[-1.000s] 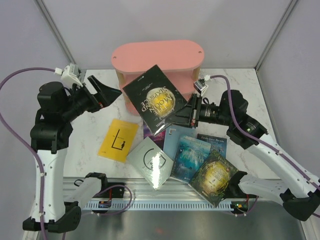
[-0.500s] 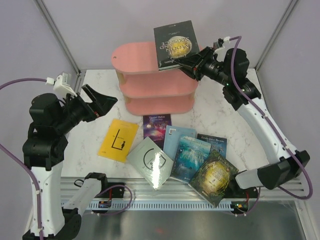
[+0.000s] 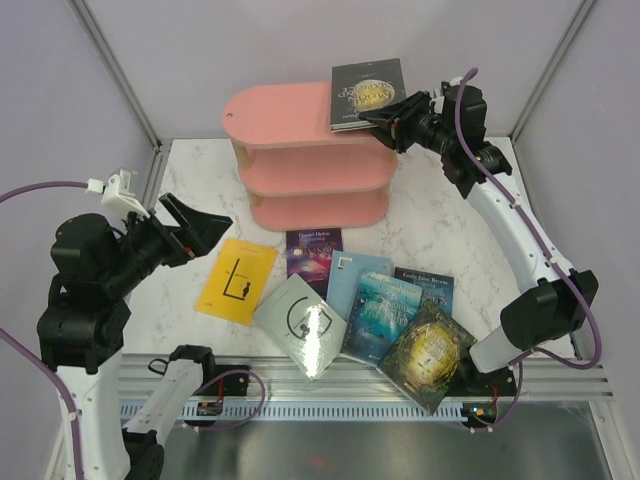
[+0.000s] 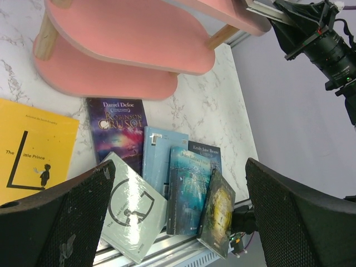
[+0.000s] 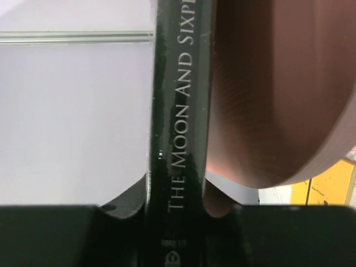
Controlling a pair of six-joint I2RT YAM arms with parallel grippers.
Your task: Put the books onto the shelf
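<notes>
The pink three-tier shelf (image 3: pixel 300 150) stands at the back of the table. My right gripper (image 3: pixel 388 118) is shut on a black book (image 3: pixel 367 92), held nearly flat over the right end of the top board. In the right wrist view its spine (image 5: pixel 181 111) runs beside the pink board (image 5: pixel 278 94); whether they touch I cannot tell. My left gripper (image 3: pixel 195 228) hangs open left of the shelf, nothing in it. Below it lie the yellow (image 4: pixel 33 150), purple galaxy (image 4: pixel 117 128), grey-green "G" (image 4: pixel 130 206), light blue (image 4: pixel 158 156), teal (image 4: pixel 186 189), dark blue (image 4: pixel 206 153) and green-gold (image 4: pixel 218 214) books.
The loose books overlap in a fan near the front rail (image 3: pixel 330 395); the green-gold one (image 3: pixel 430 355) juts over it. Grey walls with metal posts close in the table on the left, right and back. The shelf's two lower boards (image 3: pixel 318 175) carry nothing that I can see.
The right arm has swung the black book up from in front of the shelf to over its top board and levelled it. The left arm has moved a little toward the front of the table.
</notes>
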